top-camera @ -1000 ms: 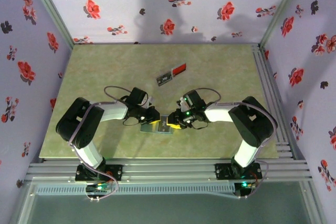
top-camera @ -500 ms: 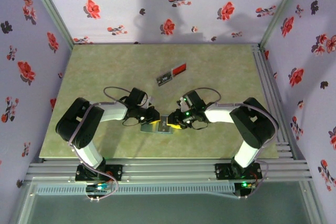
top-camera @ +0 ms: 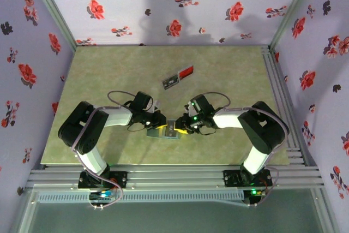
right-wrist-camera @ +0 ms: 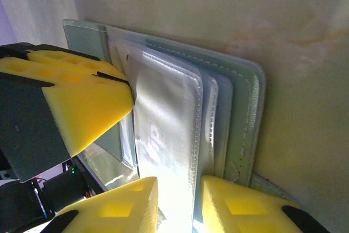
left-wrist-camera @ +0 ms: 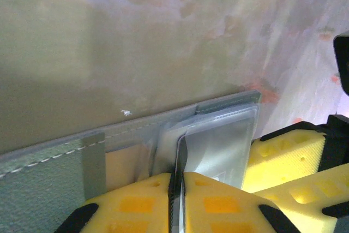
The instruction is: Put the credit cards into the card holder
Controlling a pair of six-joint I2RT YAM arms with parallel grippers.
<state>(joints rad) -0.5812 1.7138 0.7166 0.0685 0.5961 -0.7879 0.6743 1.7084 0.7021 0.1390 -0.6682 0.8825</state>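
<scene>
- A slate grey-teal folding card holder point(top-camera: 163, 132) lies open on the mottled green table point(top-camera: 109, 75), near its front edge, between the two arms.
- The left claw point(left-wrist-camera: 177, 195) is closed tight on one of the holder's clear plastic sleeves point(left-wrist-camera: 218, 140). Its yellow fingers meet with only the sleeve between them.
- The right claw point(right-wrist-camera: 179, 200) comes at the holder from the opposite side. Its yellow fingers stand narrowly apart with a glossy sleeve running down between them. I cannot tell whether they press on it.
- In the right wrist view the sleeves fan out from the stitched cover, and one yellow finger of the left claw sits against them.
- A thin red card point(top-camera: 186, 71) and a dark card point(top-camera: 170, 82) with pale marks lie flat, end to end and just beside each other, well beyond the holder toward the far wall.
</scene>
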